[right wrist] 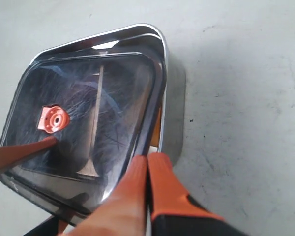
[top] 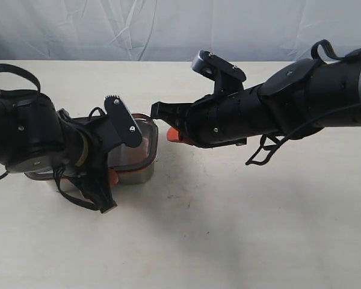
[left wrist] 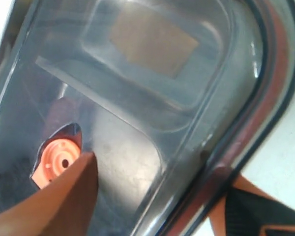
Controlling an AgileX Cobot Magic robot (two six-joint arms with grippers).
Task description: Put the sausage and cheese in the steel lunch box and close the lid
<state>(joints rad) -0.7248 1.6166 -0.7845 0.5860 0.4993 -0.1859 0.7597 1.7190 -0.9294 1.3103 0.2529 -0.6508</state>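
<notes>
- Step in hand, as judged: seating the lid (right wrist: pixel 88 108) on the steel lunch box (right wrist: pixel 174 113).
- Lid: lies on the box, not flush. The box rim shows past one edge, and orange seal shows at the corner nearest the right gripper (right wrist: pixel 146 160).
- Method advised: press straight down on that raised corner and steady the opposite side of the box so it does not slide on the table (top: pixel 228 229).
- Right gripper: clenched, fingers together and empty, tips in the air beside the box.
- Left gripper (left wrist: pixel 160 184): part open, grasping nothing. One finger (right wrist: pixel 24 150) rests on the lid beside the orange valve tab (right wrist: pixel 53 119); the other sits outside the box rim.
- Sausage and cheese: cannot be made out through the dark lid.
</notes>
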